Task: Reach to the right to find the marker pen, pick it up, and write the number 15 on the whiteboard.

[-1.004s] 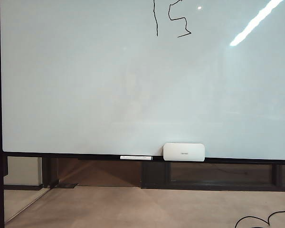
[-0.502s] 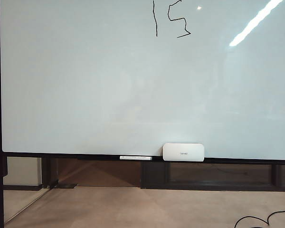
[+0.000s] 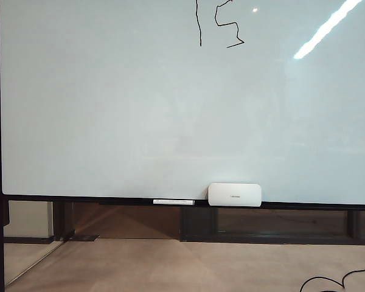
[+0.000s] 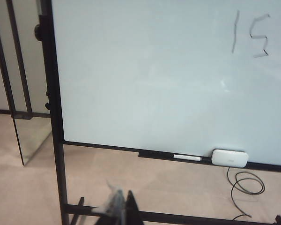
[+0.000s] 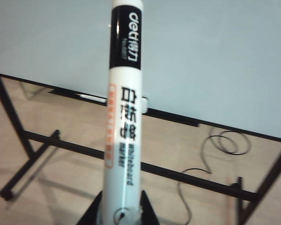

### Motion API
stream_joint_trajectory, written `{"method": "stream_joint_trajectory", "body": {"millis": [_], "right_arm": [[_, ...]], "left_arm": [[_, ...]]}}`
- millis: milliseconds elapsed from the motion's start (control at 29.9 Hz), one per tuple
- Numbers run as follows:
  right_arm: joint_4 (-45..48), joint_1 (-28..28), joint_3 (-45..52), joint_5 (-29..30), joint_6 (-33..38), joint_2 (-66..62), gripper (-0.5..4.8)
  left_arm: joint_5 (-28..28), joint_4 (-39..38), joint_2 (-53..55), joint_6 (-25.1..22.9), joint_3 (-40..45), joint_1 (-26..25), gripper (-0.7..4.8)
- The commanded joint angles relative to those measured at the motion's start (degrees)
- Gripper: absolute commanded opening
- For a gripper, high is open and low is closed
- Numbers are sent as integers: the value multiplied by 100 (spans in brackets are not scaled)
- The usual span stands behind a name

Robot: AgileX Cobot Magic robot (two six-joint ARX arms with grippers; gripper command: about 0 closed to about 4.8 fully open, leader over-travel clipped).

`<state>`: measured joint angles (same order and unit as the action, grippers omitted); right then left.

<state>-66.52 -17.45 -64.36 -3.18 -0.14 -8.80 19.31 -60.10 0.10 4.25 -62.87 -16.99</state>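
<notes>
One whiteboard (image 3: 109, 109) is bearing one number 15 (image 3: 219, 24); the right gripper (image 5: 119, 213) is clamping one marker pen (image 5: 123, 112), while the left gripper (image 4: 119, 211) is closed and empty.

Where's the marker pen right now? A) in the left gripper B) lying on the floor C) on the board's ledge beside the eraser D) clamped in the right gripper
D: in the right wrist view the marker pen stands up from between the right gripper's jaws, well off the whiteboard, where the number 15 is already written.
</notes>
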Motion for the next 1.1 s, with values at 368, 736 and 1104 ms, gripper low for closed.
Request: {"method": "stream_joint_trajectory", "body": {"millis": [368, 736, 1104], "right_arm": [[1462, -13, 1716, 337, 227, 702, -1], [3097, -11, 2900, 361, 280, 796, -1], [3941, -7, 3967, 267, 761, 793, -1]], "left_arm": [[280, 1502, 11, 44, 1394, -201, -5], [411, 3202, 11, 212, 2924, -201, -5], [535, 3576, 9, 551, 3755, -186, -5]]}}
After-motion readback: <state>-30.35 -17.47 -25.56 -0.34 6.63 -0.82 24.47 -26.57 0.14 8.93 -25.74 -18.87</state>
